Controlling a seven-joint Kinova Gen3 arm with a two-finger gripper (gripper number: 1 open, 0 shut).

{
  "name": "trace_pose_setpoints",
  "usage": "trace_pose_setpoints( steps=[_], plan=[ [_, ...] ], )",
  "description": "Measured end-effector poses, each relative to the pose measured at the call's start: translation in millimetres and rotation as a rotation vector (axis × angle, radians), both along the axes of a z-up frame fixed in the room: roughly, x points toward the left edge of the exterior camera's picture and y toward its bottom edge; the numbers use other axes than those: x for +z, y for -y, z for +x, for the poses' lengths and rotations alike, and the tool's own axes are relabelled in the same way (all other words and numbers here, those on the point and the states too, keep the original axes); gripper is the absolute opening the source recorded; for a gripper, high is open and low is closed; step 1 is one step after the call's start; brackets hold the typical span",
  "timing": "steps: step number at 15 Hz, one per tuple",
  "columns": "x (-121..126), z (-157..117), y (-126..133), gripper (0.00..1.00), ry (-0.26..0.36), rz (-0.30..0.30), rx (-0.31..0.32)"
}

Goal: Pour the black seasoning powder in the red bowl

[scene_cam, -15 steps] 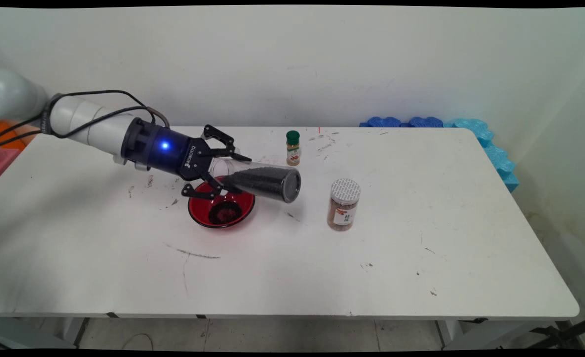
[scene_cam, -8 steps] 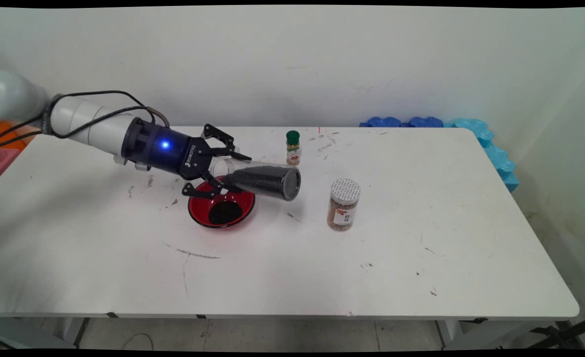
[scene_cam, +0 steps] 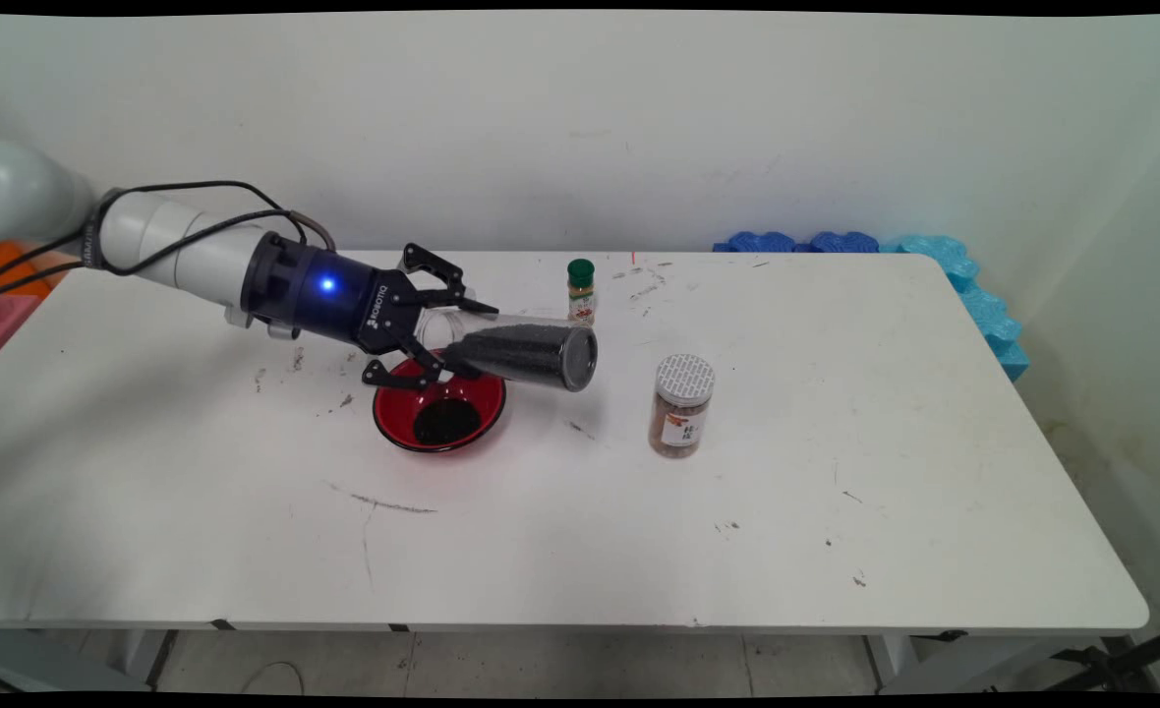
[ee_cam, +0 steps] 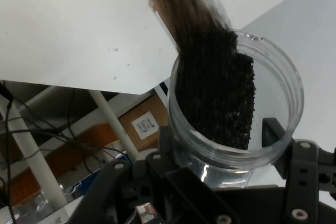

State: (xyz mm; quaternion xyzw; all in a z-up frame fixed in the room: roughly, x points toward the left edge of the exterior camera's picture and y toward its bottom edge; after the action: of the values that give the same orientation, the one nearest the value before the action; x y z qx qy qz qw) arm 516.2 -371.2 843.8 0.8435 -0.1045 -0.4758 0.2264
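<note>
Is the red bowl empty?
No, the red bowl has a dark heap of grains in its middle, under the clear jar that the hand holds.

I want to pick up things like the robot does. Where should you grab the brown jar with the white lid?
Probably around its straight middle, from the side. The brown jar stands upright on the table, round and tall, so two fingers fit across its body just under the white lid. Coming from its left suits the arm, though the gripper is busy holding the clear jar tipped above the red bowl.
</note>
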Motion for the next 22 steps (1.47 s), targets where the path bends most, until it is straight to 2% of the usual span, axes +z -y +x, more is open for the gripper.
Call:
trace_pose_setpoints(
  steps=[10,22],
  plan=[
    [-0.7,3.1,-2.8,0.00,-0.029,0.004,0.021],
    [-0.5,6.1,-3.1,0.00,-0.033,-0.008,0.031]
  ],
)
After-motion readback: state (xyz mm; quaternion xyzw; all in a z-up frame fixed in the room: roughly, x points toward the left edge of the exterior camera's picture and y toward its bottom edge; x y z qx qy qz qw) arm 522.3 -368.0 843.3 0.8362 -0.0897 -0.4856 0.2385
